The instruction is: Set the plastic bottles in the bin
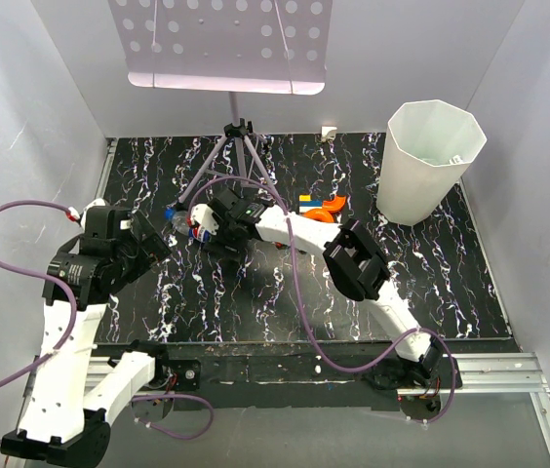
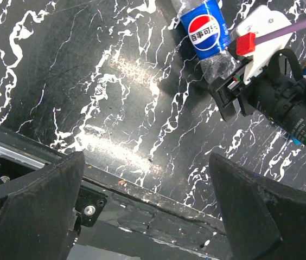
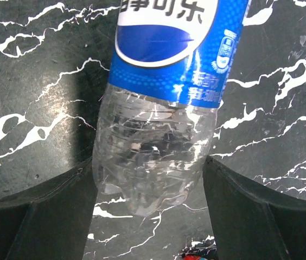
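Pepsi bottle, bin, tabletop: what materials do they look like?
Pepsi bottle: thin clear plastic, glossy; the table pattern shows through its ribbed wall, and the blue label looks like printed film.
Bin: white translucent plastic, semi-matte; light glows through its faceted walls.
Tabletop: black with white marble-like veining, slightly glossy; probably a printed sheet or laminate, can't confirm.

Left white-and-black arm: rose from near-left base, elbow bent, black two-finger left gripper [image 1: 163, 234] pointed right; fingers [image 2: 33, 200] spread wide, nothing between.
Right white-and-black arm: reached diagonally left across table; black two-finger right gripper [image 1: 200, 230] low, fingers [image 3: 33, 216] parted, not clamped.
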### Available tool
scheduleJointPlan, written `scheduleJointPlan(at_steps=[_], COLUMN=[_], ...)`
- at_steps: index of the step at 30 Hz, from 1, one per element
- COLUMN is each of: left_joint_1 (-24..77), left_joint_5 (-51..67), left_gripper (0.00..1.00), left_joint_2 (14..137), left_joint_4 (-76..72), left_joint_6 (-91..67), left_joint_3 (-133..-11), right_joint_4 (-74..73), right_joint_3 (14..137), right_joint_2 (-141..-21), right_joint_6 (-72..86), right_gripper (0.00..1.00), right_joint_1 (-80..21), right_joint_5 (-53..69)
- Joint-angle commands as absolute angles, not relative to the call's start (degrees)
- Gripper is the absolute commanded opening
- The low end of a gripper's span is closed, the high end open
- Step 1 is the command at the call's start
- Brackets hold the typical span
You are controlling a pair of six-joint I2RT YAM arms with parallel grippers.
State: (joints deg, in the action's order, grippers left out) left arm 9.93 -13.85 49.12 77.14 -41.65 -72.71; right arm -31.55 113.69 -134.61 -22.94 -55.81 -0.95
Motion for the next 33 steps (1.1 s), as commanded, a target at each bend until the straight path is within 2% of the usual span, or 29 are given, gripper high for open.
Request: scheduleJointPlan(at_steps=[1, 4, 7, 13, 18, 27, 33], left_joint_1=[10.0, 10.0, 10.0, 10.0, 10.0, 10.0, 10.0], left_joint_5=[-11.6, -11.5, -12.0, -12.5, -13.0, -13.0, -12.4], left_gripper=[0.99, 0.99, 0.99, 0.99, 0.99, 0.99, 0.99], left_joint_2=[48.1, 47.6, 47.1, 46.9, 47.1, 48.9, 51.9], left_joint_4=[81.9, 82.1, 82.3, 81.8, 80.8, 77.3, 74.9], left_joint_6=[-42.2, -42.2, -42.1, -42.7, -43.1, -43.2, -42.7], left_joint_3=[-72.8, -72.9, -73.2, -72.9, -72.9, -74.0, -74.6], right_joint_4=[-31.0, -31.2, -30.3, -25.8, -25.6, -30.4, -33.3], right_joint_3=[112.6, 112.1, 110.3, 100.0, 89.1, 65.2, 60.3], right_joint_2=[-131.1, -130.1, -127.5, -116.7, -103.2, -68.8, -49.4], right_joint_6=[-23.3, -22.7, -21.4, -19.6, -18.3, -6.0, 3.5], right_gripper=[0.8, 0.74, 0.58, 0.46, 0.45, 0.46, 0.48], right_joint_1=[-55.6, -55.6, -55.6, -56.0, -58.4, -64.6, -62.4], right_joint_5=[-1.1, -0.6, -0.8, -1.5, -5.9, -18.5, -29.4])
